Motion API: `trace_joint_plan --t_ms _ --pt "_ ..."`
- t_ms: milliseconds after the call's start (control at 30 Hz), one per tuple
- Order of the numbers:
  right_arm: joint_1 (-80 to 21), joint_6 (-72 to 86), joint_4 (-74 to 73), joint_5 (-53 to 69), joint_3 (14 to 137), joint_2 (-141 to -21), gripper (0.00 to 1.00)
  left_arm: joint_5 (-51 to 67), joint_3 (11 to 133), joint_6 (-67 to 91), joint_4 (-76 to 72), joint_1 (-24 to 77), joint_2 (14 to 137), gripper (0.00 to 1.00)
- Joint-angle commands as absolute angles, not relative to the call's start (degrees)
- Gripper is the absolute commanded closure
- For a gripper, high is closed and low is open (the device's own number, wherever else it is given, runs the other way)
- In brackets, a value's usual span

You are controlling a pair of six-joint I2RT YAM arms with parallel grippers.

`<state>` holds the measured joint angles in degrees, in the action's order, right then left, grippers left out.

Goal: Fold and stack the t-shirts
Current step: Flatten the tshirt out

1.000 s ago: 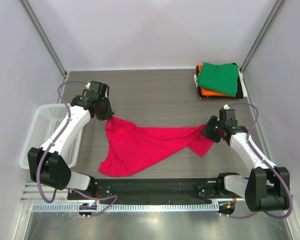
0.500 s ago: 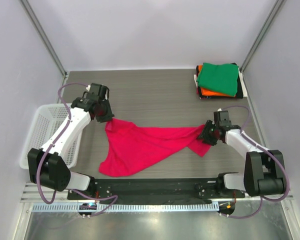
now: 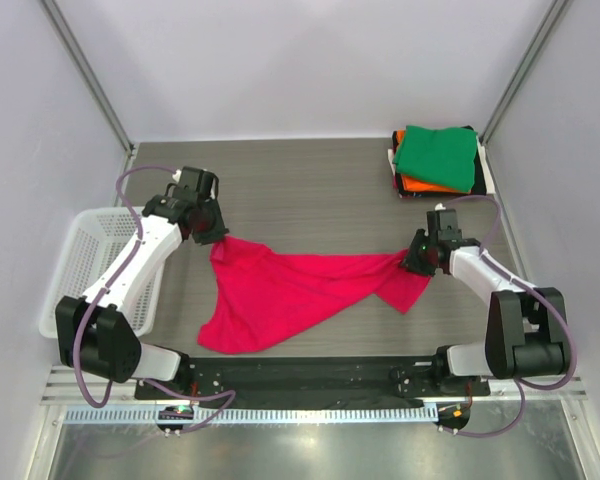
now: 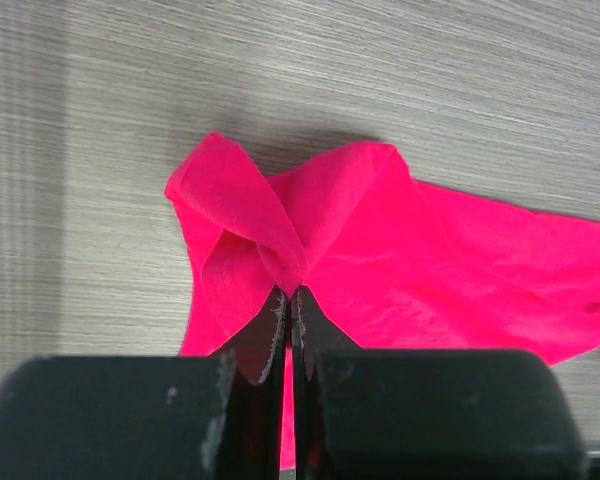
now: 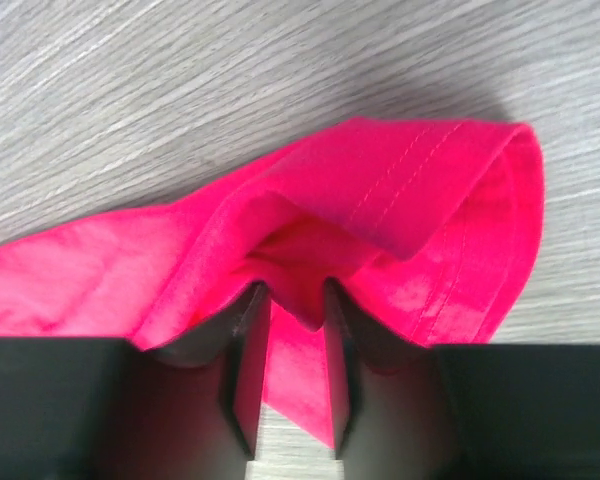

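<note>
Shirt first: the pink-red t-shirt (image 3: 300, 290) lies crumpled on the table (image 3: 310, 190), near the middle front, pulled long between your two arms. You can't make out a collar or sleeves, because the cloth is bunched and lapped over itself.

Your left gripper (image 3: 210, 232) pinches the shirt's far left corner. In the left wrist view the fingers press together, with a peak of cloth rising out of them. Your right gripper (image 3: 416, 260) is closing on the shirt's right end. In the right wrist view the narrow gap between the fingers shows a wad of cloth, and a double-stitched hem curls over just beyond it. The fingers hide how deep the cloth sits in either gripper.

The stack of folded t-shirts (image 3: 437, 160) sits in the far right corner, well apart from the pink one. Green is on top and orange under it, while dark and white show only as edges. The white mesh basket (image 3: 65, 262) sits at the left edge, partly covered by your left arm (image 3: 140, 255).
</note>
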<state>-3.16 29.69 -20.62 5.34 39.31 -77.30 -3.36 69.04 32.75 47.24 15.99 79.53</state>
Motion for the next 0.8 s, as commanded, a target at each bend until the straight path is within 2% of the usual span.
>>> trace_joint_plan --t_ms 0,200,233,500,767 --pt "-3.3 28.5 -19.2 3.9 41.0 -78.4 0.74 -2.5 68.8 32.8 45.4 15.6 78.1 1.00" --pt "-3.4 28.5 -19.0 3.9 41.0 -78.0 0.93 -2.4 68.9 32.9 45.4 15.6 78.0 1.00" --pt "-3.4 28.4 -19.5 3.9 41.3 -78.0 0.99 -2.3 69.0 32.8 45.4 15.6 78.1 1.00" --pt "-3.3 28.4 -28.9 4.0 49.4 -70.9 0.99 -2.3 73.7 33.2 49.9 15.6 74.4 1.00" --pt "-3.3 29.0 -43.4 3.3 70.9 -61.8 0.99 -3.3 83.7 35.6 57.3 15.6 67.5 1.00"
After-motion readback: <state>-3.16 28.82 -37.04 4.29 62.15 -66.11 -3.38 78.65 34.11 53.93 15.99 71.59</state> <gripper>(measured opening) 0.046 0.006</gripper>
